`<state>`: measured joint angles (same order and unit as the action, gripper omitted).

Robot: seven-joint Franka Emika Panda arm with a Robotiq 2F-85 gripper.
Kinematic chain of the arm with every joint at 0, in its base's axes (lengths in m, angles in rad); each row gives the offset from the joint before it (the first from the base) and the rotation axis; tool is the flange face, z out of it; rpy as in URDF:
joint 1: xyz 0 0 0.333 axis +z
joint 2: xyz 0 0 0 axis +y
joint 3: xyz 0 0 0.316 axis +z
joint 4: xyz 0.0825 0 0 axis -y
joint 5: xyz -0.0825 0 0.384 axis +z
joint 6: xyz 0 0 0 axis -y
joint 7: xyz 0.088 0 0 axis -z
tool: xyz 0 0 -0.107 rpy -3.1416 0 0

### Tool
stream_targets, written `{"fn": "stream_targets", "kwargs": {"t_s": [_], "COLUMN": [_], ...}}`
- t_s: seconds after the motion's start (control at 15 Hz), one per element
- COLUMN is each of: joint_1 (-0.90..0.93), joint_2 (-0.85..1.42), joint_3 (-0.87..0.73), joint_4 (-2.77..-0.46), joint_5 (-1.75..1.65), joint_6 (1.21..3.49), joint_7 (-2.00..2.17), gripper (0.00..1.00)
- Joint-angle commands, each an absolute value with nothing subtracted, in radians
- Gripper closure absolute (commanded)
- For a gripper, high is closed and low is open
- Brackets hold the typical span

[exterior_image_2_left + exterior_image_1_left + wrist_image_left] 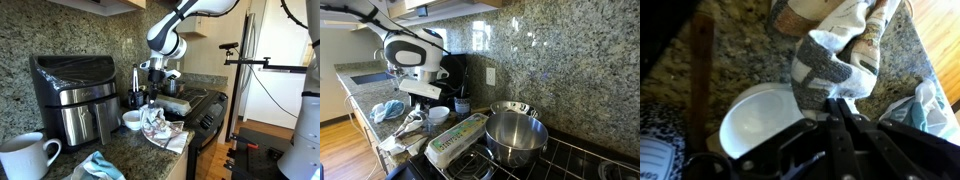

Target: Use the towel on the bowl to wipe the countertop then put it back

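A grey and white towel (835, 60) lies bunched on the granite countertop (745, 45), beside a white bowl (755, 118). It shows in both exterior views (410, 126) (160, 126), and so does the bowl (438, 114) (133, 120). My gripper (837, 101) points down over the towel with its fingers pressed together, and the tips pinch the towel's near edge. The gripper also shows in both exterior views (421, 102) (152, 102), just above the towel and next to the bowl. The bowl looks empty.
A blue cloth (388, 108) (100, 166) lies further along the counter. A black air fryer (75, 95) and a white mug (25, 155) stand nearby. An egg carton (455, 140) and a steel pot (515, 138) sit on the stove, with a steel bowl (515, 107) behind.
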<state>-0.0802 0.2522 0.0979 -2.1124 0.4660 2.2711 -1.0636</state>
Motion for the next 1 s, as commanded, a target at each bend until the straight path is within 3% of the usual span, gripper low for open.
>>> {"fn": "stream_targets", "kwargs": {"t_s": [0.0, 0.93], "joint_1": [-0.081, -0.118], "joint_2": [0.162, 0.117], "joint_3": [0.057, -0.085], "joint_4": [-2.134, -1.966], "joint_5": [0.387, 0.074], "joint_6": [2.227, 2.153], "joint_7": [-0.963, -0.654], "gripper": [0.96, 0.96]}}
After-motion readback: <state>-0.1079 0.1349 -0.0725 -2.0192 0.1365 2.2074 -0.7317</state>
